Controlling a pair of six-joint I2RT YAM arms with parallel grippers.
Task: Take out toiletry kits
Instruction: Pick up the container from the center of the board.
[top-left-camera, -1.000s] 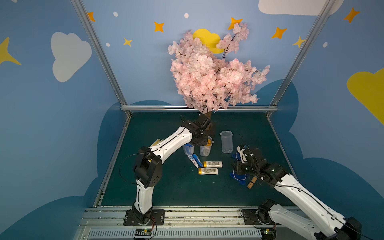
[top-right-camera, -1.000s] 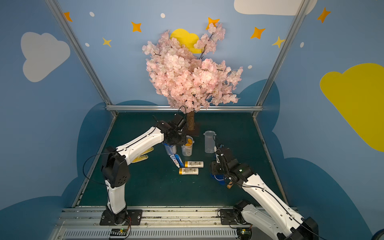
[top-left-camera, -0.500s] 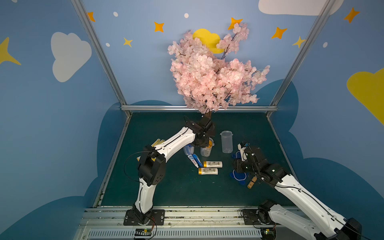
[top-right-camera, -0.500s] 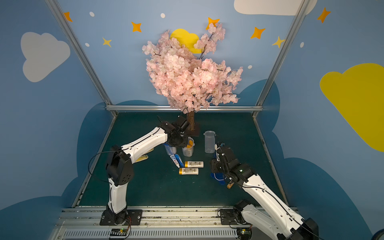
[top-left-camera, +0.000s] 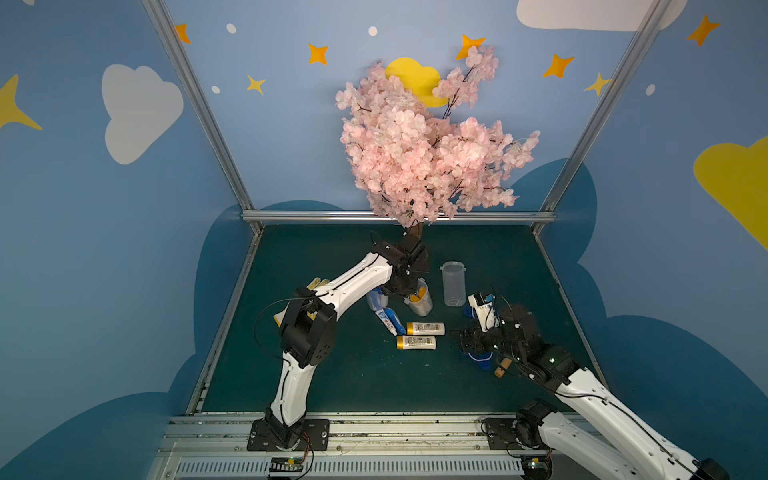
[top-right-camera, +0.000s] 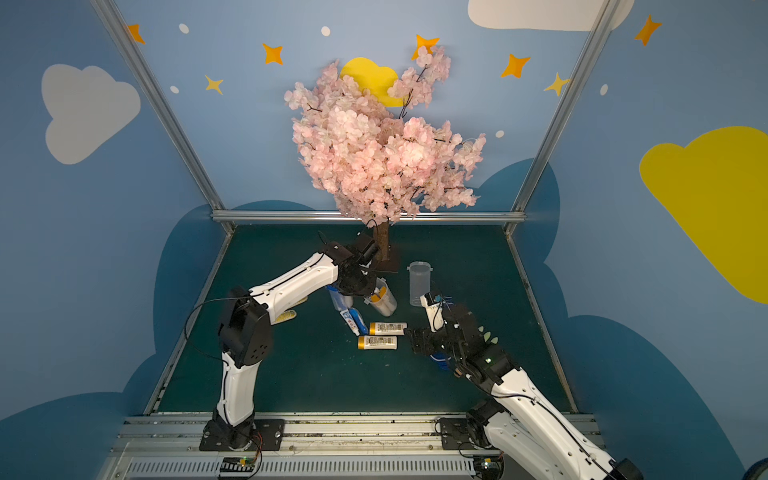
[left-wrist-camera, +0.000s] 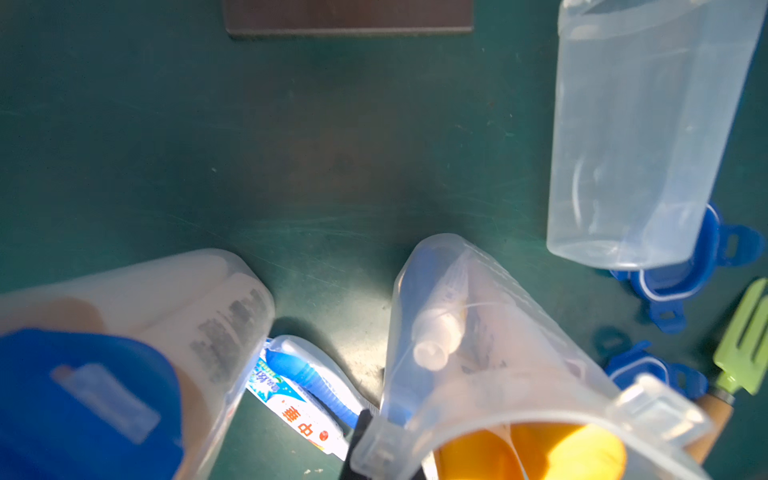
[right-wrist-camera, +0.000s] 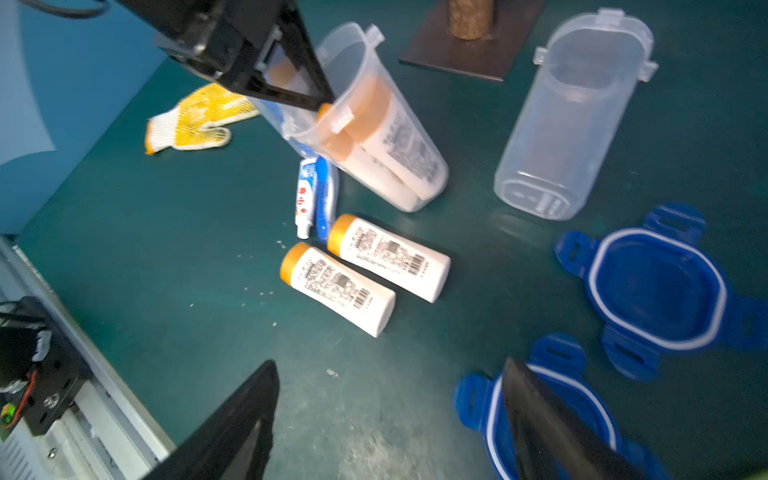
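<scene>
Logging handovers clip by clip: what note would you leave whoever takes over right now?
Left gripper: shut on the rim of a tilted jar holding two bottles.
Right gripper: open, empty, near a blue lid.
Done: two other bottles, a toothpaste tube and a blue wrapped piece lie on the mat near an empty jar.
To do: empty the tilted jar; a third jar has its lid on.

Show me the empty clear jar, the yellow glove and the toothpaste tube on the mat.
empty clear jar (right-wrist-camera: 569, 124), right wrist view, on the middle of its clear wall.
yellow glove (right-wrist-camera: 199, 120), right wrist view, on its palm.
toothpaste tube (right-wrist-camera: 304, 195), right wrist view, on its printed body.
</scene>
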